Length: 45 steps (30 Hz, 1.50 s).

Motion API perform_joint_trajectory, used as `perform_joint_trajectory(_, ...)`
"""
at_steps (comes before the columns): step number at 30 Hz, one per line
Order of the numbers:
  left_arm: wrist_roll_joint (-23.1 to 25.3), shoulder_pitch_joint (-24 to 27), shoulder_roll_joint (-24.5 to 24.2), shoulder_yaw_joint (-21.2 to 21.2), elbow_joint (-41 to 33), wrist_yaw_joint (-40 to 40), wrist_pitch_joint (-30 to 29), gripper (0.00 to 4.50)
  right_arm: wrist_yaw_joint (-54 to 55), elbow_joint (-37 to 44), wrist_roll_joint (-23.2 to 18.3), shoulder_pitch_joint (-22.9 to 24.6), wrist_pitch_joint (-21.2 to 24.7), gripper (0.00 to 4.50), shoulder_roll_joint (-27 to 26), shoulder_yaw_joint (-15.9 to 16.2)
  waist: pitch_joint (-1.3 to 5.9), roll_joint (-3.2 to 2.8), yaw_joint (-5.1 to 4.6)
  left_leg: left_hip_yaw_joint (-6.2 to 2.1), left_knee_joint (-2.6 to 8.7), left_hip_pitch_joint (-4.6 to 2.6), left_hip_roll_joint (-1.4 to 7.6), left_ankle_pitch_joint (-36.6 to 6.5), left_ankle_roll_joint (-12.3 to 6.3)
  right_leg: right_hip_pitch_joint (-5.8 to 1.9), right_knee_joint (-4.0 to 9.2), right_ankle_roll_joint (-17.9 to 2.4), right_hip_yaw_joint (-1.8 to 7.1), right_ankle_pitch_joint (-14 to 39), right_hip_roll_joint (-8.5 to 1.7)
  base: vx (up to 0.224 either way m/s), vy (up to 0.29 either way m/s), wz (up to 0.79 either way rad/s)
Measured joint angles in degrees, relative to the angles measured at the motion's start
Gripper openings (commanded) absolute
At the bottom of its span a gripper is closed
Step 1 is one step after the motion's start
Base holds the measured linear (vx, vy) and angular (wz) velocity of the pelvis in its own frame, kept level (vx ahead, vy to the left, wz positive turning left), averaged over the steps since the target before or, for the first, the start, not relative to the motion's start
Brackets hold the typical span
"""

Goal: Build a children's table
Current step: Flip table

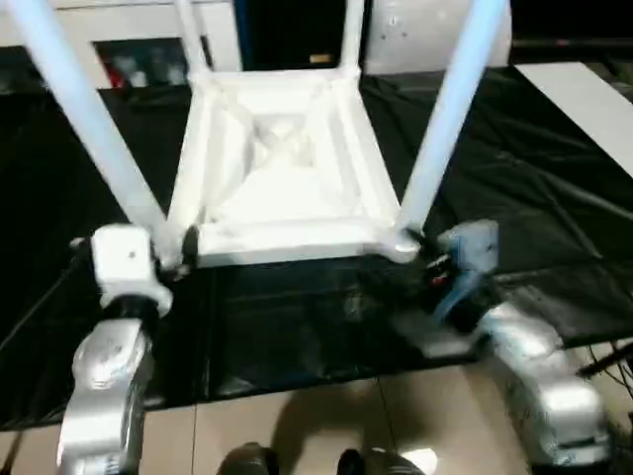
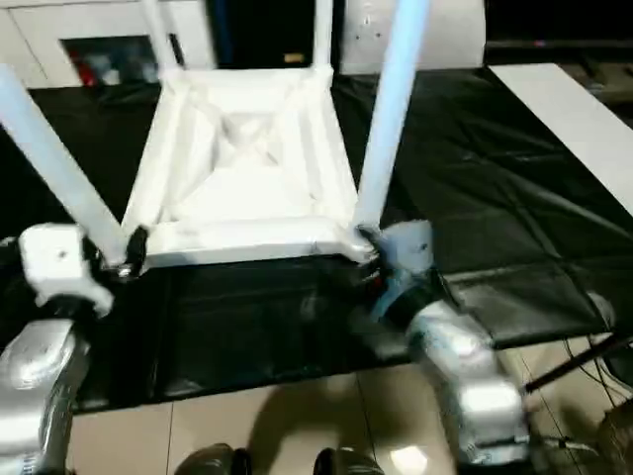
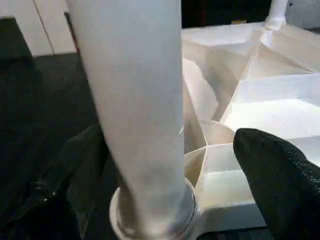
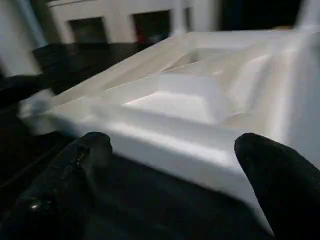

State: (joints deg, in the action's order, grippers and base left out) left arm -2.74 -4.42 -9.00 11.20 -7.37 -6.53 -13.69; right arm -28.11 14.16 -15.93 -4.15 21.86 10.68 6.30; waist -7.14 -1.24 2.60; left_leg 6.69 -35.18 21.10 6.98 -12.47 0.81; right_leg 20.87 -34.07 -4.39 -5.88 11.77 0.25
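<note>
Children's table (image 1: pixel 277 168) lies upside down before you, four legs standing up, both grippers' fingers (image 3: pixel 275 175) spread at its near corners.

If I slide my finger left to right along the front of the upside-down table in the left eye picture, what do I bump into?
Left gripper → near left leg in its corner socket → table top's front edge → near right leg → right gripper.
</note>
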Motion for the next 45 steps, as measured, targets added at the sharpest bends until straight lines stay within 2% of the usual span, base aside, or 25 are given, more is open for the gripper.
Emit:
perform_joint_trajectory(3,-0.86,-2.15,-0.43,0.41,3.69,-0.65,0.94,3.92,-0.22,1.64,0.04,0.22,1.13,4.5,-0.54,2.2,0.0,0.0,0.27,0.01,-0.01,-0.04,0.0,0.01,-0.01,0.03,0.03,0.03,0.0,-0.04,-0.03,0.0,0.0,0.0)
perform_joint_trajectory(5,-1.16,-2.7,-0.58,0.4,4.43,-0.78,1.27,3.57,-0.6,1.77,0.08,0.29,1.18,4.5,-0.55,3.27,0.01,0.02,0.37,0.05,-0.01,-0.02,0.0,0.0,0.0,0.03,0.03,-0.1,0.0,-0.13,-0.07,0.0,0.0,0.0)
perform_joint_trajectory(7,-1.39,-3.57,-0.91,0.36,6.36,-0.86,2.24,3.49,-1.28,1.94,0.21,1.1,1.17,4.5,-0.15,4.08,0.01,0.02,0.63,0.13,-0.01,0.0,0.0,0.0,-0.01,0.03,0.03,-0.09,0.0,-0.13,-0.12,0.0,0.0,0.0)
perform_joint_trajectory(8,-1.43,-3.87,-1.13,0.36,7.19,-0.87,2.49,3.49,-1.58,1.97,0.21,1.6,1.17,4.5,0.03,4.64,0.01,0.02,0.67,0.14,-0.01,0.0,0.0,0.0,-0.01,0.03,0.04,-0.08,0.0,-0.13,-0.12,0.0,0.0,0.0)
perform_joint_trajectory(9,-1.43,-4.13,-1.17,0.37,7.8,-0.86,2.6,3.24,-1.92,1.96,0.21,1.93,1.21,4.5,0.19,5.2,0.01,0.02,0.67,0.15,-0.01,0.0,0.0,0.0,-0.01,0.04,0.05,-0.07,0.0,-0.13,-0.12,0.0,0.0,0.0)
perform_joint_trajectory(14,-1.77,-5.14,-1.21,1.0,9.86,-0.95,3.34,2.97,-3.36,2.68,-0.15,1.9,1.89,4.5,0.78,6.71,0.02,0.04,0.67,0.19,-0.01,-0.01,0.0,0.0,-0.01,0.04,0.04,-0.05,0.0,-0.14,-0.17,0.0,0.0,0.0)
perform_joint_trajectory(16,-2.07,-5.15,-1.34,1.02,10.56,-1.24,3.67,2.7,-3.7,2.87,-0.19,1.9,2.05,4.5,0.78,7.35,0.02,0.05,0.7,0.21,-0.01,-0.01,0.0,0.0,-0.01,0.04,0.04,0.1,0.0,-0.06,-0.17,0.0,0.0,0.0)
perform_joint_trajectory(24,-2.73,-5.17,-1.64,1.2,11.07,-1.63,3.86,2.15,-3.72,2.88,-0.19,1.84,2.43,4.5,0.95,7.72,0.03,0.07,0.75,0.32,-0.01,0.0,0.0,0.0,-0.01,0.06,0.03,0.08,-0.01,-0.09,-0.29,0.0,0.0,0.0)
perform_joint_trajectory(32,-5.0,-5.35,-0.48,2.29,10.78,-1.91,2.99,2.06,-2.37,2.74,-0.2,1.08,3.24,4.5,-0.22,7.67,0.03,0.06,0.76,0.5,-0.01,-0.02,0.0,0.0,-0.01,0.06,0.02,0.13,-0.04,-0.1,-0.44,0.0,0.0,0.0)
perform_joint_trajectory(38,-11.11,-5.85,5.05,5.6,5.71,1.15,-5.54,2.04,3.36,-0.05,-0.33,-1.2,6.54,4.5,-4.83,5.63,0.01,-0.22,0.52,0.78,0.0,0.0,-0.03,-0.01,-0.01,0.16,-0.01,0.17,-0.01,-0.13,-0.64,0.0,0.0,0.0)
perform_joint_trajectory(42,-19.36,-5.43,11.02,6.9,1.26,3.78,-10.23,2.04,7.37,-3.94,-0.97,-3.95,9.0,4.5,-8.16,2.91,0.04,-0.28,0.53,0.93,0.11,0.08,-0.03,-0.02,-0.03,0.18,0.01,0.22,0.01,-0.1,-0.68,0.0,0.0,0.0)
perform_joint_trajectory(45,-24.54,-5.21,11.73,6.91,-0.14,3.65,-13.55,2.04,10.04,-7.21,-2.32,-6.18,9.31,4.5,-10.7,0.66,0.02,-0.16,0.73,0.93,0.26,0.04,-0.01,0.06,-0.12,0.22,-0.01,0.28,-0.01,-0.04,-0.67,0.0,0.0,0.0)
